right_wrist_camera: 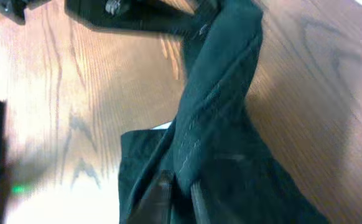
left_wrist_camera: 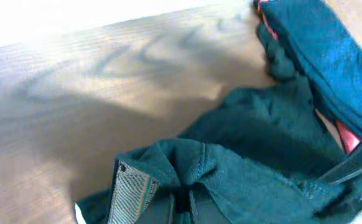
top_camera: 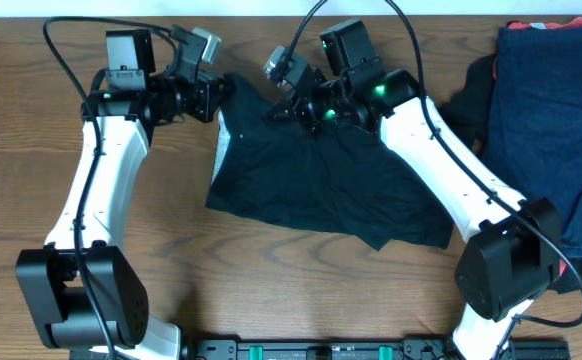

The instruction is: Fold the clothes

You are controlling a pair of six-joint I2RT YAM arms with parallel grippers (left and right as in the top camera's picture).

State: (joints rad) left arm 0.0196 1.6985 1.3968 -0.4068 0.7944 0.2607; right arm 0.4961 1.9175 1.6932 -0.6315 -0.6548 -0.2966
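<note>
The black shorts lie spread in the middle of the table, a white inner label showing at their left edge. My left gripper is shut on the shorts' top left corner; in the left wrist view the cloth bunches between the fingers. My right gripper is opening on the top edge of the shorts; in the right wrist view a ridge of cloth rises from between its fingers. Navy-blue pieces lie stacked at the right, with a red piece and another black piece beside them.
The bare wooden table extends in front of the shorts and to the left. The pile of other garments also shows in the left wrist view at the top right. The arm bases stand at the front edge.
</note>
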